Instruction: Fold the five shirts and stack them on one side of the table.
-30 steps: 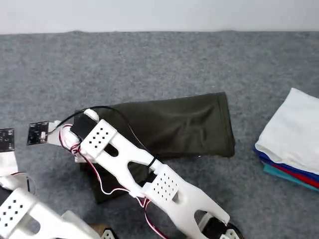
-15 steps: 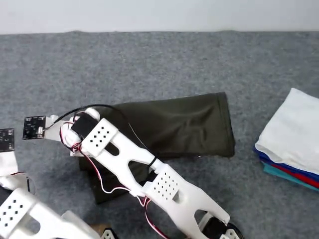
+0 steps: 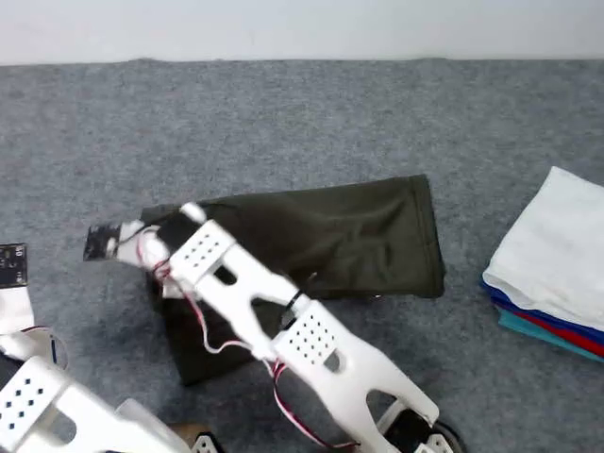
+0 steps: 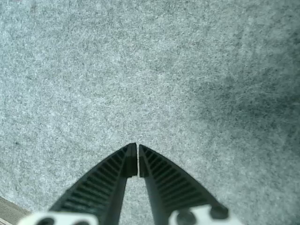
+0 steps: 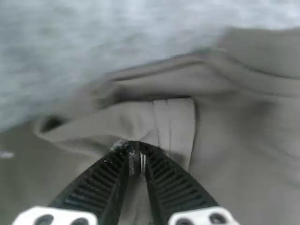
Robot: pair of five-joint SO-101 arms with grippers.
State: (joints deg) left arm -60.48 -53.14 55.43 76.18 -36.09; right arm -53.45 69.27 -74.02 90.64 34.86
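Gripping what appears to be a hem fold of the olive shirt (image 3: 349, 236), the right tool (image 5: 137, 160) is shifted toward the folded stack (image 3: 557, 264) since a second ago. The shirt is spread midway on the counter (image 3: 283, 113), apart from that stack. The left tool (image 4: 137, 161) is seen pressed together above bare counter.
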